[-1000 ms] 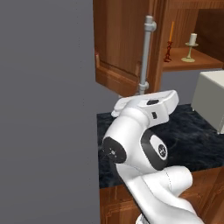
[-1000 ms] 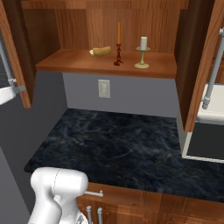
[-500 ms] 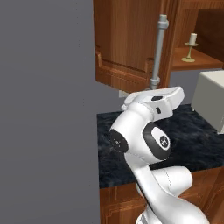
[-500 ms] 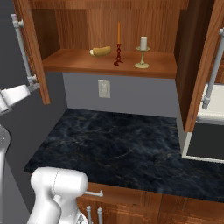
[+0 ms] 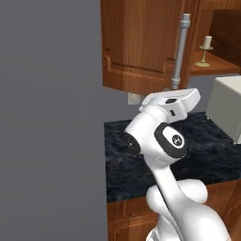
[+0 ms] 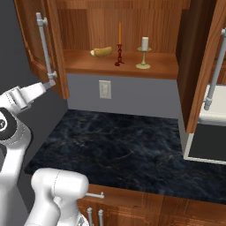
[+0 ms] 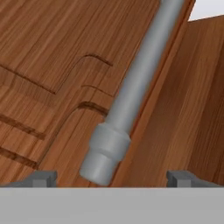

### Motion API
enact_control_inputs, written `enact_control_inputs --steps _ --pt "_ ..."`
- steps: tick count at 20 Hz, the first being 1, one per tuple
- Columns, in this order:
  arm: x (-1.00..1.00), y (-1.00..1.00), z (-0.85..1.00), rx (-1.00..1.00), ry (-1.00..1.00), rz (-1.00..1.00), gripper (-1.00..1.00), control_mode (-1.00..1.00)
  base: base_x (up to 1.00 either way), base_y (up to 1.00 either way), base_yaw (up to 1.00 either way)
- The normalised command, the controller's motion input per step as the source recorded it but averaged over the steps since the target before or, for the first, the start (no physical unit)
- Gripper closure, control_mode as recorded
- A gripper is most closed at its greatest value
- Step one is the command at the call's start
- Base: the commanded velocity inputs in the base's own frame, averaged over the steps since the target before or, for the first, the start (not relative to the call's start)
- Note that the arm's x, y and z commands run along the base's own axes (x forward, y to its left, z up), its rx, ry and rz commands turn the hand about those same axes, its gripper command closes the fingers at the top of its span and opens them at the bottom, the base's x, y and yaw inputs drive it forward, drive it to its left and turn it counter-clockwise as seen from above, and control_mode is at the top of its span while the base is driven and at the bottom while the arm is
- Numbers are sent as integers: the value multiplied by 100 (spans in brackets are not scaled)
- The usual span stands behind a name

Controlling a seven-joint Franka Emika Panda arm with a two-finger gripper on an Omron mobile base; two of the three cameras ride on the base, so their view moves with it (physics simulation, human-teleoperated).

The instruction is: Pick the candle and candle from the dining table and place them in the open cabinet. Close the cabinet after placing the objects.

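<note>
Both candles stand on the shelf of the cabinet [image 6: 154, 66]: the thin orange taper [image 6: 119, 37] in its dark red holder, and the stubby cream candle [image 6: 145, 43], also seen past the door edge [image 5: 207, 41]. The cabinet's left door [image 6: 31, 39] stands partly swung in, the right door [image 6: 201, 79] wide. My gripper [image 6: 49, 84] is open at the lower end of the left door's steel bar handle [image 7: 109, 151]. That end sits between my fingertips [image 7: 42, 178], which do not clamp it. The dining table is out of view.
A yellow banana-like fruit [image 6: 101, 52] lies on the shelf left of the taper. Below is a black veined counter [image 6: 123, 145] with a wall outlet [image 6: 104, 89] behind it. A white appliance [image 5: 227, 108] stands at the counter's right. A grey wall [image 5: 47, 117] bounds the left.
The left cabinet door has swung further toward shut, its handle moving right. My hand has moved along with the handle's lower end. The candles have stayed put.
</note>
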Motion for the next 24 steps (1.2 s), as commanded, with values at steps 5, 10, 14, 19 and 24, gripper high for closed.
enact_control_inputs --steps 5,10,14,19,24 --pt "45 -34 0 -3 -3 -5 -100 -100 0 0 0" --pt "50 -37 0 0 0 0 -100 -100 0 0 0" --pt "51 -32 0 0 0 0 -100 -100 0 0 0" --pt "52 -29 0 0 0 0 -100 -100 0 0 0" --pt "51 -25 0 0 0 0 -100 -100 0 0 0"
